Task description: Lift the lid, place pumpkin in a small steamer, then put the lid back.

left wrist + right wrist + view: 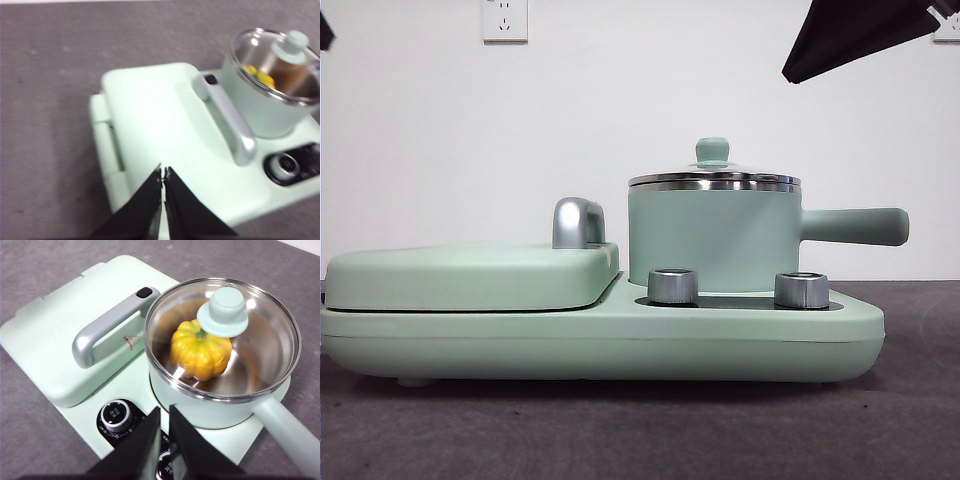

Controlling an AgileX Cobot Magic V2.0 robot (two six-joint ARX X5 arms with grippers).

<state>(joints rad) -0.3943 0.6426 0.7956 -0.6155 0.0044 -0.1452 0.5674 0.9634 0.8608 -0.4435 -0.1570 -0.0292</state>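
The small steamer (715,240) stands on the right part of the appliance base, with its long handle pointing right. The lid (715,180) sits shut on the steamer's rim, mint-green knob on top. The pumpkin (200,352) rests upright inside the steamer, seen through the glass; it also shows in the left wrist view (260,77). My right gripper (164,412) is shut and empty, above the near side of the steamer (200,405); in the front view it is a dark shape at the top right (850,35). My left gripper (163,175) is shut and empty above the flat cover.
A large flat mint-green cover (470,275) with a chrome handle (578,222) lies on the left of the wide base (620,345). Two silver knobs (672,286) (801,290) stand in front of the steamer. Grey table surface surrounds the base.
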